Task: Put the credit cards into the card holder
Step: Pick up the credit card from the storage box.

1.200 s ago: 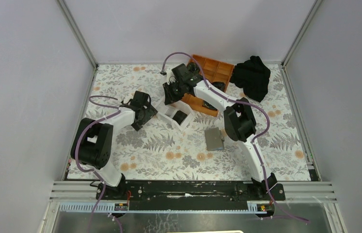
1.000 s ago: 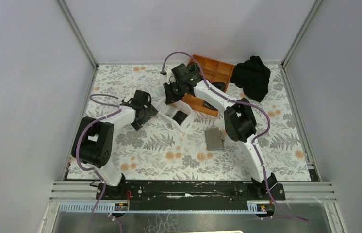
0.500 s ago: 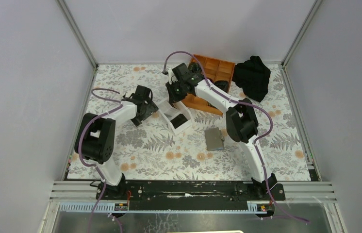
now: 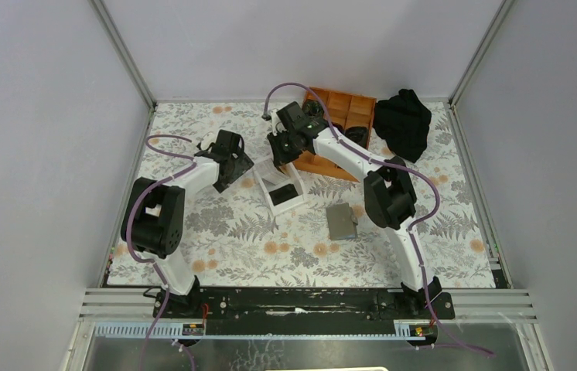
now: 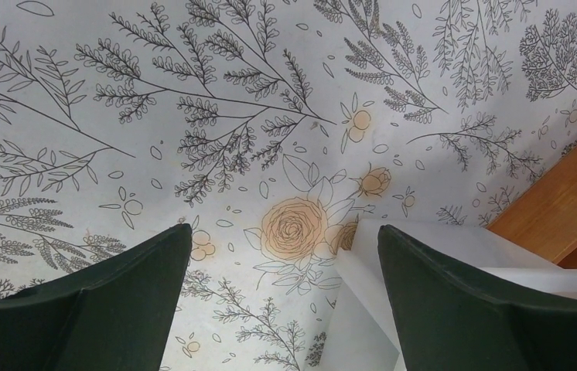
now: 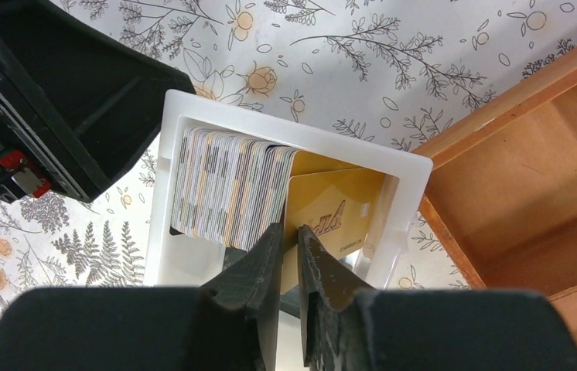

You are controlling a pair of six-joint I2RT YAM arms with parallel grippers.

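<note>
- The right gripper [image 6: 289, 236] hangs over the far compartment of the white box [image 6: 417, 166]. Its jaws are drawn nearly together, with only a slim gap between them.
- A pack of credit cards [image 6: 223, 185] stands on edge in that compartment, packed against its left wall.
- The tan-gold card [image 6: 339, 205] is the last of the row. It leans away from the pack towards the right wall, face showing.
- The fingertips sit at the seam between the pack and the tan-gold card, and the card's edge runs into the gap. Whether the pads actually press on it cannot be told.
- The left gripper [image 5: 284, 236] is spread wide and holds nothing. It hovers low over the flowered counter [image 5: 192, 116], with its right finger over a corner of the white box.
- The card holder [image 4: 341, 222] lies flat and closed on the counter, on the near right side of the white box and beside the right arm's elbow. It is well apart from both grippers.
- The orange tray [image 6: 533, 170] lies just beside the white box on its far right side.
- A black cloth [image 4: 403, 124] is bunched at the far right corner of the counter.
</note>
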